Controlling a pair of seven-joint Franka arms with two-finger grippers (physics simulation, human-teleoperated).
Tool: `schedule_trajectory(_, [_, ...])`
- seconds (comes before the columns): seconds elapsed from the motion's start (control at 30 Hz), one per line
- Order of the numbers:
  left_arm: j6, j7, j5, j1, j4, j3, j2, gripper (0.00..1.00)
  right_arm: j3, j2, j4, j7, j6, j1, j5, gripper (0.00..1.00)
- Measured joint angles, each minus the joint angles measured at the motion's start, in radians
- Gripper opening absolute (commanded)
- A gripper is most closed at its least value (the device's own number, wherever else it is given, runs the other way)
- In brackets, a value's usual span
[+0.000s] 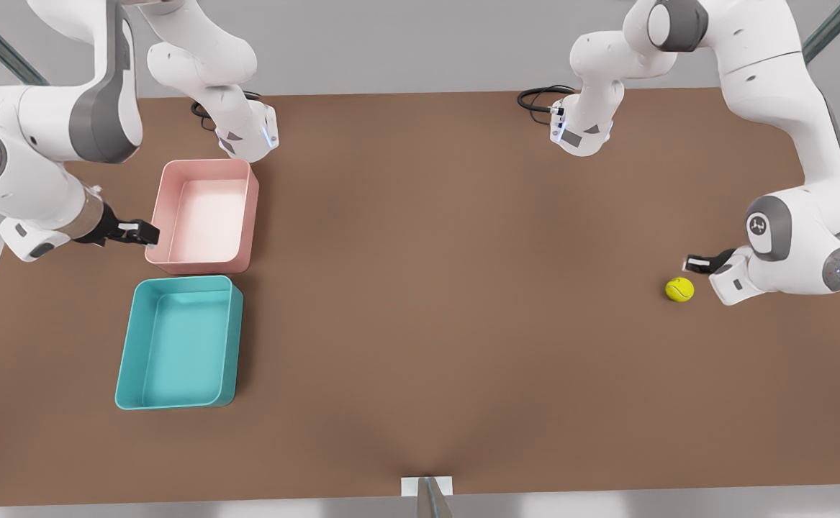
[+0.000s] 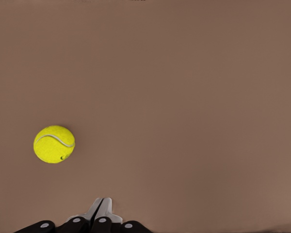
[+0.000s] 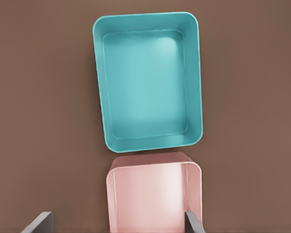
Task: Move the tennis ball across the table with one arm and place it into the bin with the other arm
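The tennis ball (image 1: pixel 679 289) (image 2: pixel 54 144) is small and yellow-green and rests on the brown table (image 1: pixel 448 288) near the front view's right. My left gripper (image 1: pixel 694 263) (image 2: pixel 102 201) hovers just beside it, fingers shut together and holding nothing. The teal bin (image 1: pixel 178 342) (image 3: pixel 148 82) stands empty at the front view's left. Over there my right gripper (image 1: pixel 147 233) (image 3: pixel 119 221) is open, at the edge of the pink tub, one tub's length from the bin.
A pink tub (image 1: pixel 204 216) (image 3: pixel 153 194), also empty, stands right behind the teal bin. Both arm bases and a black cable (image 1: pixel 538 97) are at the table's far edge. A wide stretch of bare tabletop separates the ball from the bins.
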Motion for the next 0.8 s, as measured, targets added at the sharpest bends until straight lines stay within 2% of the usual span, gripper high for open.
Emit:
schedule_trajectory(0.13, [0.145, 0.352, 0.000, 0.079, -0.023, 0.000, 0.087, 0.21, -0.002, -0.001, -0.003, -0.004, -0.008, -0.017, -0.007, 1.00])
schedule_trajectory(0.4, [0.450, 0.946, 0.040, 0.165, -0.151, 0.000, 0.124, 0.21, -0.005, 0.000, -0.020, -0.014, -0.018, -0.023, -0.012, 1.00])
schedule_trajectory(0.8, [0.627, 1.262, 0.178, 0.177, -0.255, 0.003, 0.172, 0.21, -0.011, 0.017, -0.025, -0.028, -0.018, -0.011, -0.012, 1.00])
